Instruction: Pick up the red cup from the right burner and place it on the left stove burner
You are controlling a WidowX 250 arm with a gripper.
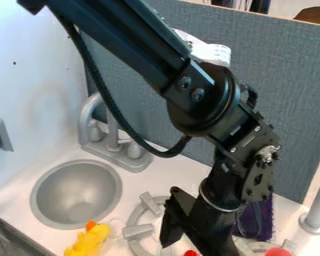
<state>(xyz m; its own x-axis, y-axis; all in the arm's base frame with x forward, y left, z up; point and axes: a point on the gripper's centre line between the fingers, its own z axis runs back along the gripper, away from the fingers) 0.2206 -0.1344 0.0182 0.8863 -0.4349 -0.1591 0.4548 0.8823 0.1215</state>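
- Claw (189, 245) is hanging over the toy stove pt of the white bench (169, 175), bottom of the view just right of ctr, spread w/ a gap btwn its fingers.
- Small red thing (191, 253) is peeking out in that gap at the btm edge, mostly cut off, so can't tell what it is or if it's touching.
- Gray burner (137, 232) is sitting just left of the claw, approx half hidden by it.
- Purple cloth (261, 220) is showing just right of the claw, partly behind the arm.
- Pinkish-red round thing (278, 251) is poking up near the btm edge, right of the claw.
- Yellow toy (89, 242) w/ an orange bit is lying btwn the burner and the sink (76, 192), btm left.
- Gray faucet (126, 155) is standing behind the sink, nr the gray divider (283, 75).
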